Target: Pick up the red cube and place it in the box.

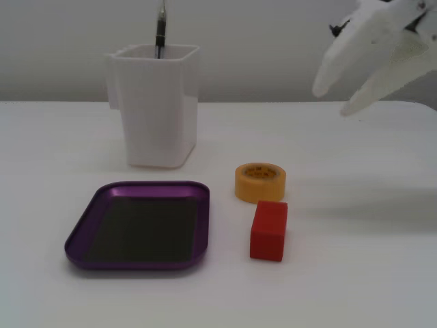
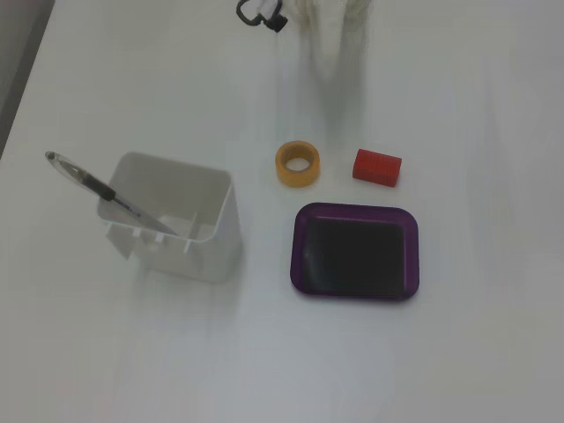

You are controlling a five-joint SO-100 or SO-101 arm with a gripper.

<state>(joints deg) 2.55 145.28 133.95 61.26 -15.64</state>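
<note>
Hovering high over the right part of the tabletop (image 1: 355,273), the white end effector (image 1: 329,101) has its two fingers spread wide with nothing between them, well apart from every object below. In the top-down fixed view it shows only as a pale blur (image 2: 335,35) near the far edge, beside a dark cable loop (image 2: 260,13).

The red cube (image 1: 268,230) lies flat on the bare tabletop, longer than tall, just beside the yellow tape roll (image 1: 260,182) and closer to the front edge than the roll; whether they touch cannot be told. From above, the cube (image 2: 377,166) lies just beyond the far rim of the box (image 2: 300,256), apart from it, with the tape roll (image 2: 298,164) to its left. Faint print runs around the roll's inner core, too small to read.

The box (image 1: 85,236), a shallow purple tray with a dark bottom, lies left of the cube in the front fixed view and holds nothing. Behind it stands a tall white square container (image 1: 156,116) with a pen (image 1: 160,27) leaning inside; from above, the container (image 2: 189,242) sits left of the box and the pen (image 2: 88,183) slants across its opening.
</note>
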